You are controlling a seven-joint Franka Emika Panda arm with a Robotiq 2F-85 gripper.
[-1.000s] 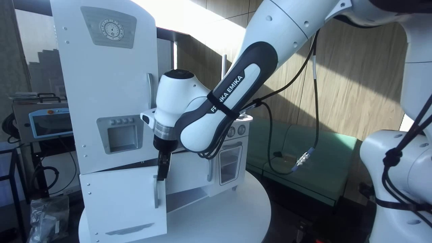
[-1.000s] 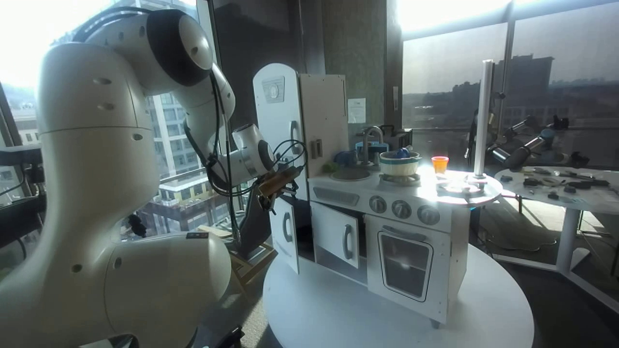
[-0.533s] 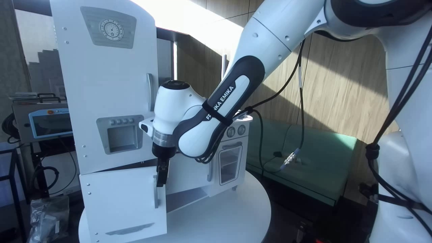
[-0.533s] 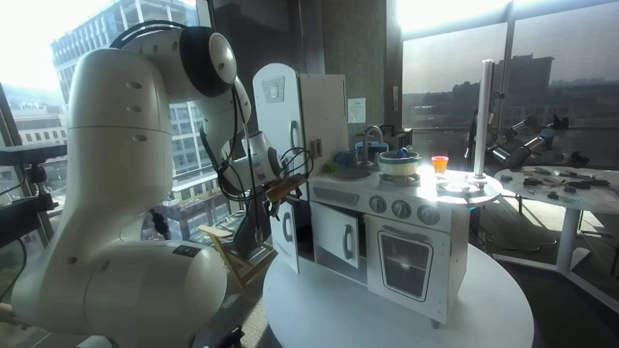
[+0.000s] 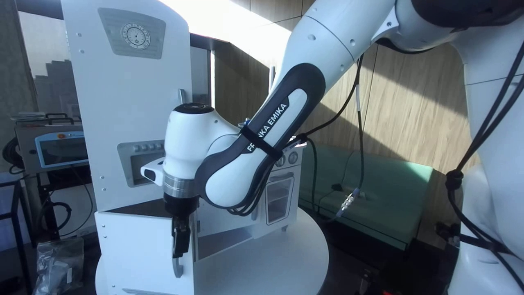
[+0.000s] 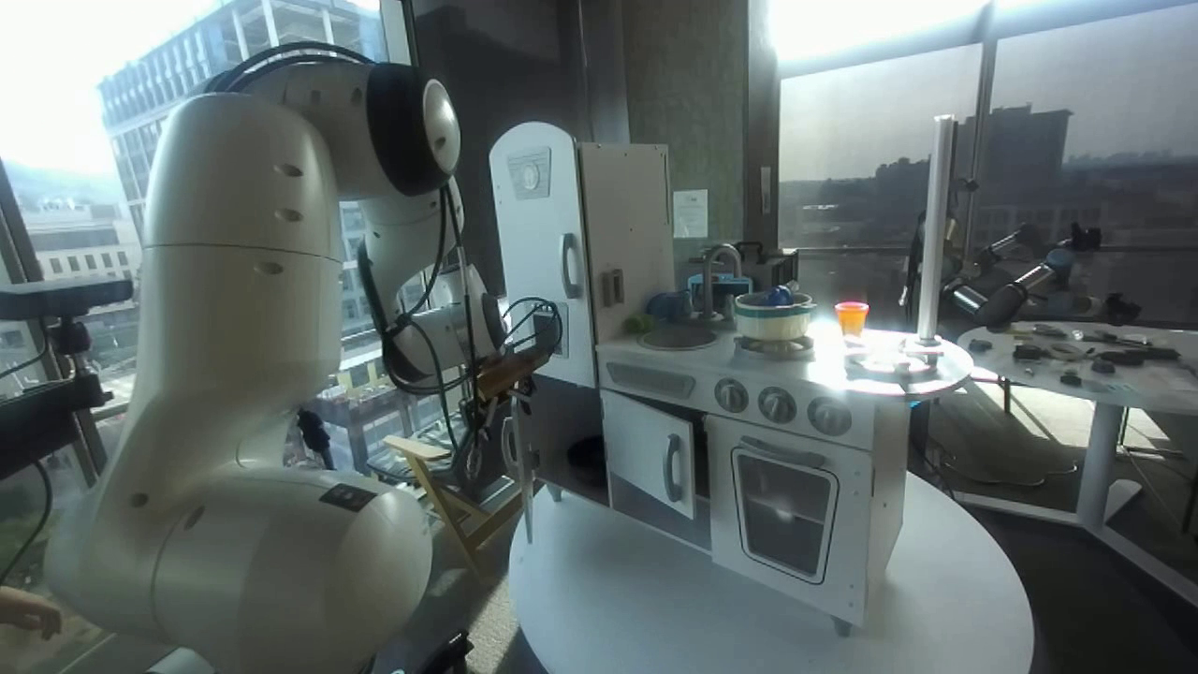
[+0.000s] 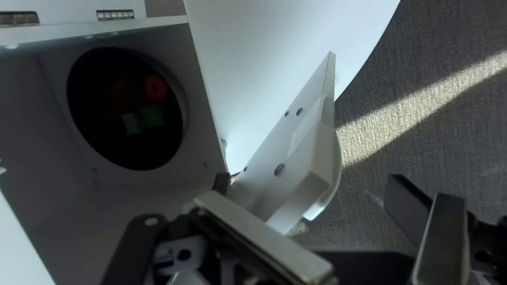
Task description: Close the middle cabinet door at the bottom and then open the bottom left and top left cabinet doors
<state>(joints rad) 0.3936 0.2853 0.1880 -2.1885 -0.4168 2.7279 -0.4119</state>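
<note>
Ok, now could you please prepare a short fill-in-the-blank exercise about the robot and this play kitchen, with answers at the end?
With its fingers well apart, the gripper is ____.
A round black container sits inside the bottom ____ compartment, whose door is swung out.
Above the oven there is a row of ____ knobs.
The colour of the cup near the pot is ____.

Missing words: open; left; three; orange.

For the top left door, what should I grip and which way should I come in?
I'd take the upright grey handle at mid-length, coming from in front of the top left door, jaws to either side. The handle is a narrow bar bowing out from the door face, so closing across it should probably hold.
</note>
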